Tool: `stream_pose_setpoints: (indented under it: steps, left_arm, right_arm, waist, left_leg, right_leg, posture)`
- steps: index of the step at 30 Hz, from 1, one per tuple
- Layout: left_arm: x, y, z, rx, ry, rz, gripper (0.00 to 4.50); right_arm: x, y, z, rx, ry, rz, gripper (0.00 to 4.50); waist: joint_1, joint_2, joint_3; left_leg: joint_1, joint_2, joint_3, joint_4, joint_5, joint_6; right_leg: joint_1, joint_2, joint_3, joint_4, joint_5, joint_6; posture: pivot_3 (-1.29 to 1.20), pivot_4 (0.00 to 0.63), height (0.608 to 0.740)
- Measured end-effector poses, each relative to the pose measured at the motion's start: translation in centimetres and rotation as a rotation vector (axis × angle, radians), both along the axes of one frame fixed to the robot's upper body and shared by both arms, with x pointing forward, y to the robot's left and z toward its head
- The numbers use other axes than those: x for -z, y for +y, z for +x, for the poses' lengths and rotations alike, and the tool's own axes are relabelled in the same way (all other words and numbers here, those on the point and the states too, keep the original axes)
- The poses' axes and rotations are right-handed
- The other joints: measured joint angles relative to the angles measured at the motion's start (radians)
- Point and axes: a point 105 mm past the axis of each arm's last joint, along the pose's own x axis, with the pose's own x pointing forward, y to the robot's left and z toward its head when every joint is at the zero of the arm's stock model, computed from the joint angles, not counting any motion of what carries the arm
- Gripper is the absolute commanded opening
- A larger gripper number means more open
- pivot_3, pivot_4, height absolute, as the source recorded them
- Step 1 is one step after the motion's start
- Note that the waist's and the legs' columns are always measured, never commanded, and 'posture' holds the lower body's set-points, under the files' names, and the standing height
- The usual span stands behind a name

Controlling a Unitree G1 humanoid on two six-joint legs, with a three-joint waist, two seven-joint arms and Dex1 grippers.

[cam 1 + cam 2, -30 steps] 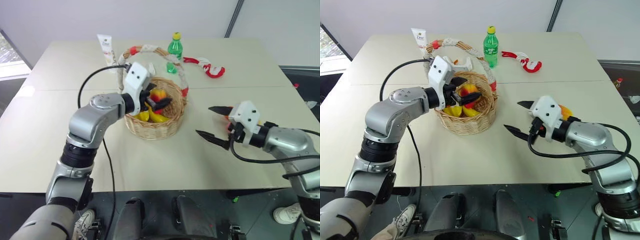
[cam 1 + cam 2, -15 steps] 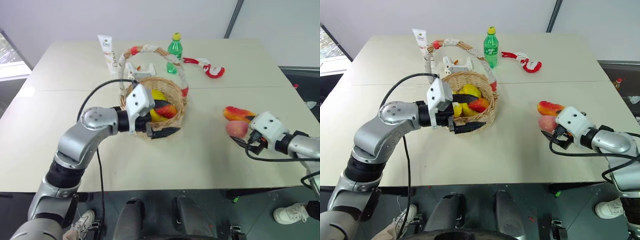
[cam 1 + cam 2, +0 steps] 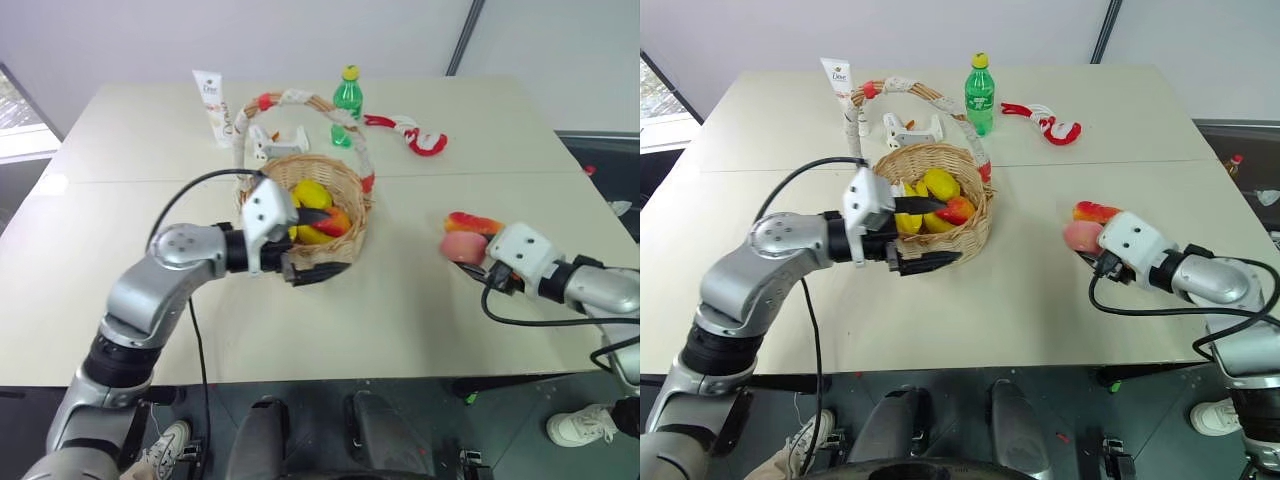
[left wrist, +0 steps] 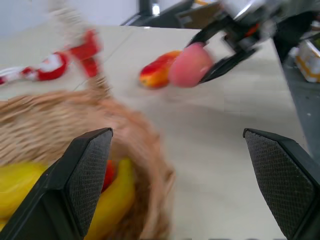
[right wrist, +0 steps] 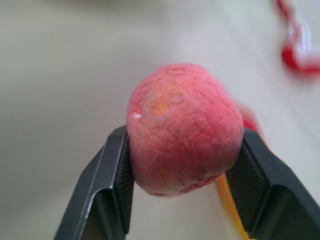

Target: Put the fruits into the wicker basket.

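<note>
Right gripper (image 5: pixel 182 192) clamped on the peach (image 5: pixel 182 127), one black finger pressed to each side of it, at the right side of the table (image 3: pixel 120 240). Peach touching or just beside the mango (image 3: pixel 475 222), which lies on the tabletop on the far side of it; whether the peach is lifted clear of the surface cannot be told. Left gripper (image 3: pixel 920 232) spread wide and empty, hanging at the near rim of the basket (image 3: pixel 970 240), upper finger reaching over the fruit inside, lower finger outside along the near wall. In the basket: a lemon (image 3: pixel 940 184), bananas (image 3: pixel 908 222) and an apple (image 3: pixel 958 211), all bunched below the cloth-wrapped handle (image 3: pixel 915 88) arching over them. Basket standing upright near the table's middle, well apart from the peach and mango. Behind the basket, a white tube (image 3: pixel 211 105) standing at the far left, a small white object (image 3: pixel 277 143) lying just past the handle, a green bottle (image 3: pixel 349 105) upright beside the handle's far end, and a red-and-white rope toy (image 3: pixel 415 133) further right. From the left wrist view, peach seen between the other gripper's fingers with the mango just next to it.
</note>
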Motion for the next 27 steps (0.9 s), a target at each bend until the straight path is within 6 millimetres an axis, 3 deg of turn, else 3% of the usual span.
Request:
stream_pose_setpoints:
  steps: [2, 5, 8, 10, 15, 19, 22, 24, 27]
  left_arm:
    - [-0.2, 2.5, 0.2, -0.068, 0.009, -0.03, 4.5]
    - [0.3, 5.1, -0.2, -0.126, 0.03, -0.029, 4.5]
    - [0.3, 6.2, -0.7, -0.154, 0.044, -0.049, 4.5]
    - [-0.2, 6.2, -1.0, -0.16, 0.031, -0.063, 4.5]
    - [-0.8, 5.8, -1.3, -0.176, 0.003, -0.07, 4.5]
    - [-0.8, 4.9, -1.4, -0.166, 0.008, -0.093, 4.5]
    - [-0.9, 4.3, -1.4, -0.147, 0.003, -0.095, 4.5]
    - [-1.1, 3.7, -1.3, -0.121, -0.003, -0.092, 4.5]
    - [-1.0, 3.0, -1.3, -0.093, 0.004, -0.094, 4.5]
  right_arm:
    - [-3.0, 3.5, -1.2, -0.153, -0.033, 0.084, 2.0]
    - [-5.8, 8.0, -1.6, -0.309, -0.11, 0.201, 2.0]
    - [-6.4, 12.7, -0.4, -0.388, -0.149, 0.264, 2.0]
    - [-5.9, 15.0, 1.7, -0.349, -0.153, 0.263, 2.0]
    - [-3.3, 17.4, 3.7, -0.297, -0.125, 0.203, 4.47]
    - [-4.0, 17.5, 3.2, -0.332, -0.18, 0.201, 4.47]
    - [-5.3, 15.8, 1.3, -0.384, -0.202, 0.212, 4.47]
    - [-5.3, 13.0, 0.4, -0.365, -0.149, 0.215, 4.47]
    - [-3.7, 7.0, -0.3, -0.218, -0.023, 0.145, 4.47]
  waist:
    - [0.001, 0.0, 0.0]
    - [-0.001, 0.0, 0.0]
    - [-0.003, 0.0, 0.0]
    - [0.001, 0.0, 0.0]
    - [0.016, -0.001, 0.0]
    - [0.013, -0.001, 0.0]
    - [0.014, -0.001, 0.0]
    - [0.019, -0.001, 0.0]
    - [0.02, -0.001, 0.0]
  left_leg:
    - [0.0, 0.0, -0.001, 0.0, 0.0, 0.0]
    - [0.0, 0.0, -0.001, 0.0, 0.0, 0.0]
    - [0.0, 0.0, -0.001, 0.0, 0.0, 0.0]
    - [-0.001, 0.0, -0.001, 0.0, 0.0, -0.001]
    - [-0.003, -0.002, -0.001, 0.0, 0.0, 0.0]
    - [-0.003, -0.002, -0.001, 0.0, 0.0, 0.0]
    - [-0.003, -0.002, -0.002, 0.0, 0.0, 0.0]
    - [-0.003, -0.002, -0.002, 0.0, 0.0, 0.0]
    - [-0.003, -0.002, -0.002, 0.0, -0.001, 0.001]
  right_leg:
    - [0.0, 0.0, -0.001, 0.0, 0.0, 0.0]
    - [0.001, -0.001, -0.001, 0.0, 0.0, 0.0]
    - [0.0, -0.002, -0.001, 0.0, 0.0, 0.0]
    - [0.0, -0.003, -0.002, 0.0, 0.0, 0.0]
    - [-0.001, -0.006, -0.002, -0.001, 0.0, 0.0]
    - [-0.001, -0.005, -0.002, -0.002, 0.0, 0.0]
    - [-0.001, -0.005, -0.003, -0.001, 0.0, 0.0]
    - [0.0, -0.005, -0.003, -0.002, 0.0, 0.0]
    - [0.001, -0.006, -0.003, -0.003, 0.0, 0.0]
  posture:
    - [0.0, 0.15, 0.74]
    - [0.0, 0.15, 0.74]
    - [0.0, 0.15, 0.74]
    - [0.0, 0.15, 0.74]
    - [0.0, 0.15, 0.74]
    - [0.0, 0.15, 0.74]
    - [0.0, 0.15, 0.74]
    - [0.0, 0.15, 0.74]
    - [0.0, 0.15, 0.74]
